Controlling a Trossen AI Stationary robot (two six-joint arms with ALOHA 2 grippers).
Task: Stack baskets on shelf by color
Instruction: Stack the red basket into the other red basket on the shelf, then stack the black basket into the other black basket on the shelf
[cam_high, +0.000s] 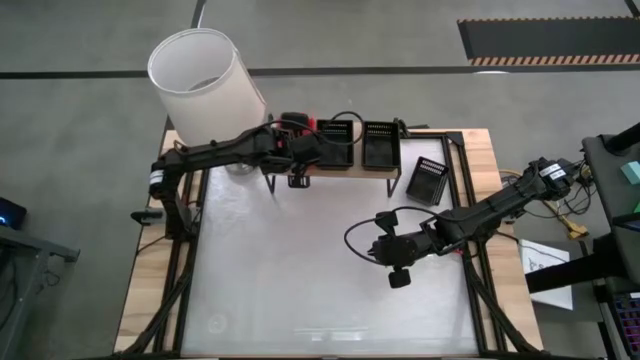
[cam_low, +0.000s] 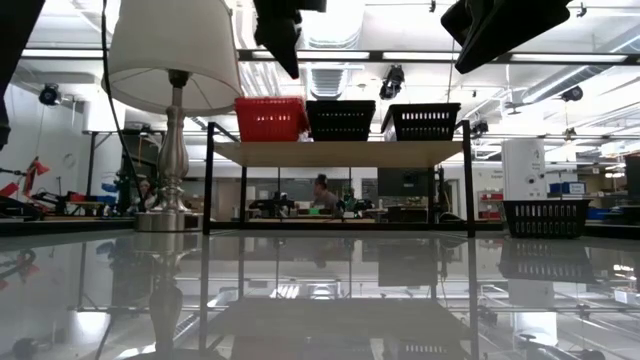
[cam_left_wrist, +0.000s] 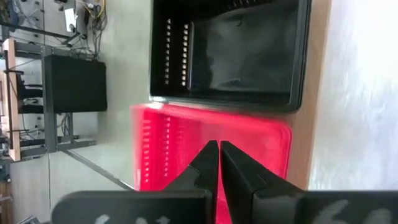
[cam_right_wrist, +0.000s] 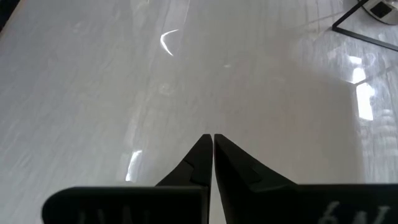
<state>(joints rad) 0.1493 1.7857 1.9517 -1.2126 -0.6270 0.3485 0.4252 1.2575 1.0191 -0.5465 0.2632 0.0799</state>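
High view: desk (cam_high: 330, 300), glossy white sheet inside a black frame on light wood; shelf (cam_high: 345, 172), pale plank on thin black legs, at the far edge; on it a red basket (cam_high: 297, 124) mostly hidden under the left arm, then a black basket (cam_high: 335, 143) and a second black basket (cam_high: 380, 146), both shallow rectangular mesh trays; a third black basket (cam_high: 431, 180) lies on the desk just right of the shelf, turned askew; lamp (cam_high: 208, 78) with white drum shade at the shelf's left end; left gripper (cam_high: 297, 180) over the shelf's left part; right gripper (cam_high: 398, 279) over the bare middle of the desk, well apart from every basket.

Low view: red basket, perforated sides, at the shelf's left end, black ones at centre and right, all upright on the plank; the loose black basket stands on the desk to the right; lamp with ribbed silver stem on the left; people at benches far behind.

Left wrist view: fingers (cam_left_wrist: 200, 168) pressed together, empty, above the red basket's smooth glossy floor; slotted walls; the black basket touching beside it.

Right wrist view: fingers (cam_right_wrist: 198, 158) together, empty, above shiny white sheet.
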